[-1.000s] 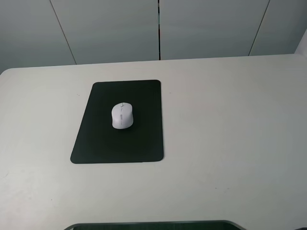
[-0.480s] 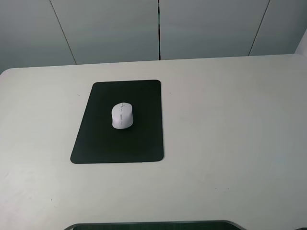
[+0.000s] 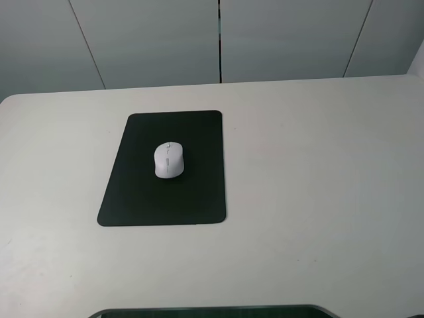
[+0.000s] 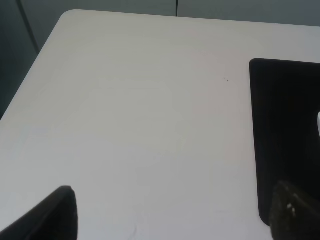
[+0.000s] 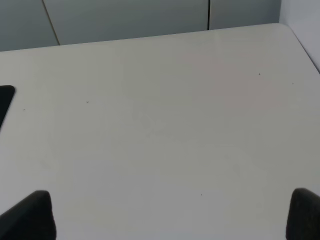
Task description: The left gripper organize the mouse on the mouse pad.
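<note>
The white-grey mouse [image 3: 169, 160] rests on the black mouse pad [image 3: 146, 199], a little above the pad's middle, in the exterior high view. No arm shows in that view. In the left wrist view, my left gripper [image 4: 175, 215] is open, its two dark fingertips [image 4: 55, 215] spread wide over bare table. The mouse pad [image 4: 285, 130] lies beside it, and a sliver of the mouse [image 4: 318, 124] shows at the frame edge. My right gripper [image 5: 170, 215] is also open over bare table, with a corner of the pad [image 5: 5, 100] at the frame's side.
The white table [image 3: 318, 165] spreads to the right of the pad. Its far edge meets grey wall panels [image 3: 218, 40]. A dark curved edge [image 3: 212, 311] shows at the bottom of the exterior high view.
</note>
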